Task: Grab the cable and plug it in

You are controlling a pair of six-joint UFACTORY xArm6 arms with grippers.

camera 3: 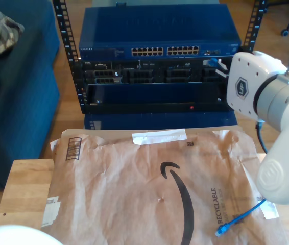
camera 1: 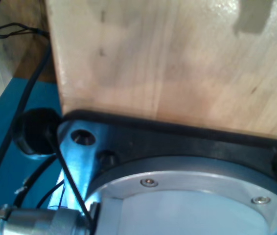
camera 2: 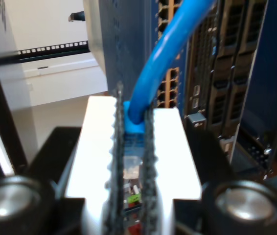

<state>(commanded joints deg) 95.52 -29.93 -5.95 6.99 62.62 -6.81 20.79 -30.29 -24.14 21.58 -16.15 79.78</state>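
My second gripper [camera 2: 132, 128] pinches the cable [camera 2: 164, 58] just behind its plug [camera 2: 131, 125], jaws pressed on it so the plug points at the switch [camera 2: 170, 83] ports ahead. The exterior view adds the cable's free end [camera 3: 221, 230] on the paper mailer [camera 3: 149, 178]. My first gripper's jaws: open; its camera faces the wooden table [camera 1: 168, 58].

In the exterior view a white arm [camera 3: 267, 97] hides most of the cable [camera 3: 239, 218]; only a short stretch and a plug on the brown paper [camera 3: 134, 184] show. In the second wrist view my second gripper [camera 2: 133, 147] covers the cable's other plug, and the rack's ports [camera 2: 170, 83] are blurred.
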